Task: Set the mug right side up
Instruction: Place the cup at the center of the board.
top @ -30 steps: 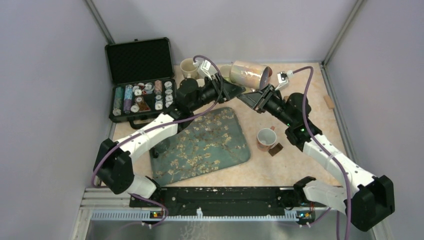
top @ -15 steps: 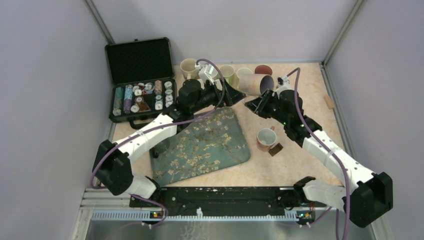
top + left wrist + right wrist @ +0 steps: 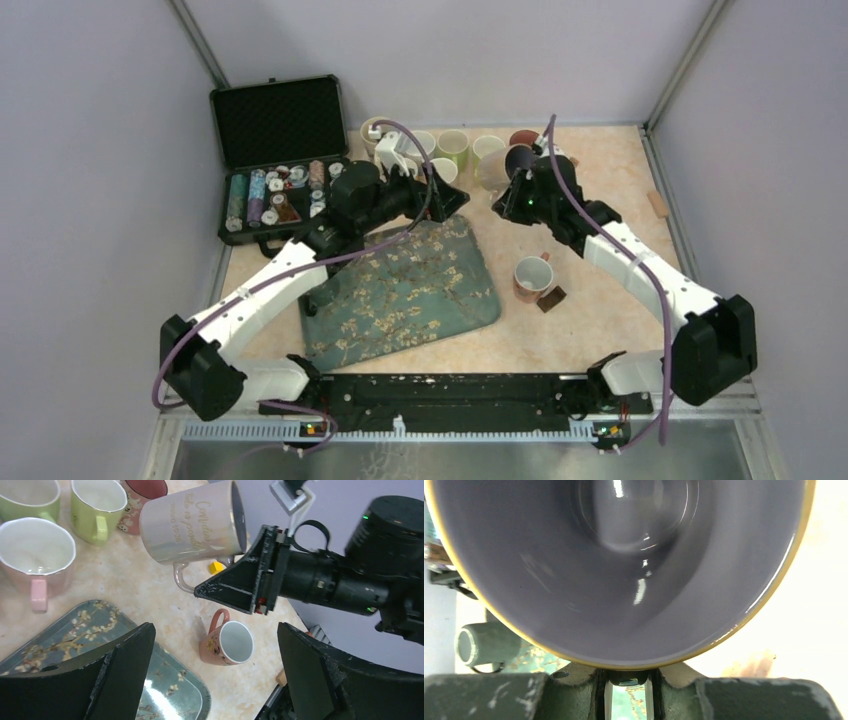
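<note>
- Okay, your right gripper (image 3: 626, 680) pinches the mug (image 3: 190, 527) by its handle, and the mug hangs sideways, clear of the table.
- You've got a glossy, pearly shell with a dark grey inside and a curved handle pointing down.
- Your left gripper (image 3: 215, 677) is spread wide over the floral tray (image 3: 75, 630).
- The mug's faint script is too pale to read.

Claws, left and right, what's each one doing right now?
Left claw: open, empty.
Right claw: closed on the pearly mug at its handle.
</note>
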Robot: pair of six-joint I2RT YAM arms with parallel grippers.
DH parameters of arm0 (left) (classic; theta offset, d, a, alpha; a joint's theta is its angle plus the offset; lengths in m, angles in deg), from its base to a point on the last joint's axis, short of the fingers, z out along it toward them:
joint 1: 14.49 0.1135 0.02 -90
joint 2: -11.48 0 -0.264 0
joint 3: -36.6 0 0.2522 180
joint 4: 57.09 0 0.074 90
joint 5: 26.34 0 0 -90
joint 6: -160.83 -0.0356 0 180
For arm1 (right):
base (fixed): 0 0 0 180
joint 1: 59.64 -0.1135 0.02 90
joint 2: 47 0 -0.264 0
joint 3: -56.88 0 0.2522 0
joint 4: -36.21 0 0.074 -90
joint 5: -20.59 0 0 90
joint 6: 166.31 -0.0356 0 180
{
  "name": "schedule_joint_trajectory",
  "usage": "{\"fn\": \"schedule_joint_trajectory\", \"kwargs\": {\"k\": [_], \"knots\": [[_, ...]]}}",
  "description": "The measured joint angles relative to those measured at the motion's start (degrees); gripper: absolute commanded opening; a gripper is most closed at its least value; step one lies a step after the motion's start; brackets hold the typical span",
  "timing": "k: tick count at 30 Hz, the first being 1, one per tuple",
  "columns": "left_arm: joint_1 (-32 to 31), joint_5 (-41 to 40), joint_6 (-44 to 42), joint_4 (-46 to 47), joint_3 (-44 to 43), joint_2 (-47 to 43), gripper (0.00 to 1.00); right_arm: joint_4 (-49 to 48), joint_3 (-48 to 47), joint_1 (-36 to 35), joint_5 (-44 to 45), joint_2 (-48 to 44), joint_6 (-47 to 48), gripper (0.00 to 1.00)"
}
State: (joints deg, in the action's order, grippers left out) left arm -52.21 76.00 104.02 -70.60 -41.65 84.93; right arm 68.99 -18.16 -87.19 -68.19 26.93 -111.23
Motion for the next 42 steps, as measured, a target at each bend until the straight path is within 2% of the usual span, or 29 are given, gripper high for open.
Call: {"fn": "schedule_joint_trajectory", "kwargs": {"k": [7,16,42], "knots": [[0.92,-2.82,-3.45,-5.42,0.15,-5.62,0.98,3.39,-5.03,0.0,1.49,9.73,5.2,0.0],[1.2,-8.13,-6.4,-9.79,3.85,-13.49,0.98,5.4,-7.23,0.04,2.45,18.36,6.95,0.0],[1.31,-13.35,-8.02,-12.5,5.9,-14.49,0.98,8.48,-12.41,0.07,6.86,29.38,10.95,0.0]]}}
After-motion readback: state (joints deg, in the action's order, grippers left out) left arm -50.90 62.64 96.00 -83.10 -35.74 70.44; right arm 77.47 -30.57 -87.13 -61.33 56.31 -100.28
